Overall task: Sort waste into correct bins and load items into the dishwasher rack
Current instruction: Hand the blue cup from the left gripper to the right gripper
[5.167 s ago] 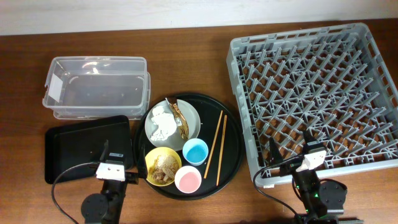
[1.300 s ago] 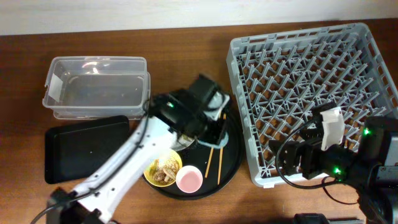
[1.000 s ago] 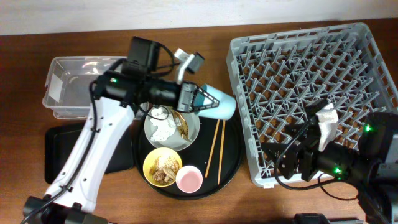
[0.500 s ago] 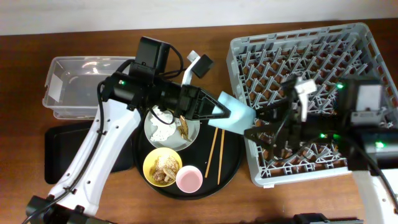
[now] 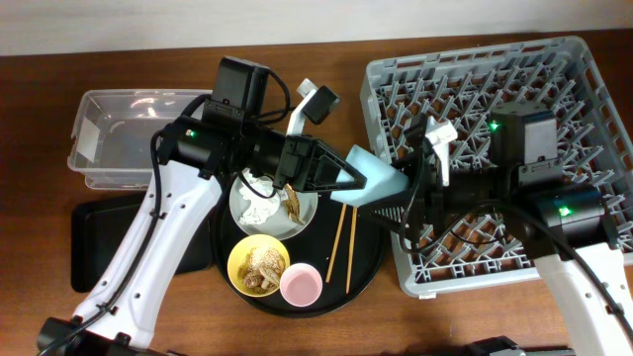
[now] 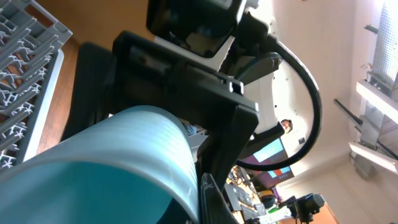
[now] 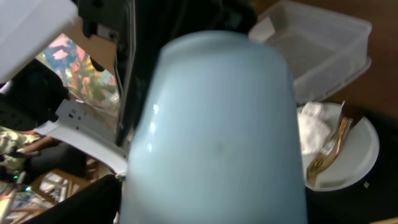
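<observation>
Arms meet at the left edge of the dishwasher rack (image 5: pixel 554 89), w/ the light-blue cup (image 5: pixel 379 184) up in the air btwn them, tipped on its side over the right rim of the round black tray (image 5: pixel 371 247). Left claw (image 5: pixel 341 178) pinches the cup at the end facing away from the rack. Right claw (image 5: pixel 410 198) is at the cup's other end. Spread or pressed on it, can't tell, as the cup fills the right wrist view.

On the round tray: pale grey plate (image 5: pixel 309 212) w/ crumpled white tissue (image 5: pixel 259 205) and gold-brown wrapper (image 5: pixel 291 206) on it, partly under the left arm. Below it is the yellow bowl (image 5: pixel 237 259) holding food scraps (image 5: pixel 262 267), w/ the pink cup (image 5: pixel 300 286) just beside it. Wooden chopsticks (image 5: pixel 344 242) lie side by side to the right of the plate.

Clear tub (image 5: pixel 148 96) and flat black tray (image 5: pixel 99 237) sit on the worktop (image 5: pixel 40 99) at far left — well apart from the cup.
</observation>
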Action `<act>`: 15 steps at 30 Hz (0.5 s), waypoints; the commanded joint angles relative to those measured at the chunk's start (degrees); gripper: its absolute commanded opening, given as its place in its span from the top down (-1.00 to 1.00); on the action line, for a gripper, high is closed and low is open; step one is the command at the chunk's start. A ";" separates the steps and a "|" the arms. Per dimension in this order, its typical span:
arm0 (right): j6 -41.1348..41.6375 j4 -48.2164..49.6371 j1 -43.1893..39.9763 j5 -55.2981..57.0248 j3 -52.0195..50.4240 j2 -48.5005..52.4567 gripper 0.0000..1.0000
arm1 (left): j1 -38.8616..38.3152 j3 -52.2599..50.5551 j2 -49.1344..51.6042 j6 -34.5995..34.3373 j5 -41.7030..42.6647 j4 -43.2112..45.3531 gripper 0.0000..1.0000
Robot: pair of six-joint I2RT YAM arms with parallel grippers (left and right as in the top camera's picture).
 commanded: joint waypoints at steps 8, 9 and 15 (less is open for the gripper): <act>5.40 4.55 0.81 -1.01 0.94 -3.39 -0.19 | -0.07 0.79 -0.79 1.36 0.04 0.13 0.99; 5.40 4.44 0.81 -0.98 0.94 -3.45 -0.18 | -0.07 0.79 -0.79 1.36 0.04 0.13 0.99; 5.95 3.45 0.11 -0.07 0.94 -5.29 0.05 | -0.07 0.79 -0.79 1.33 -3.23 0.13 -0.34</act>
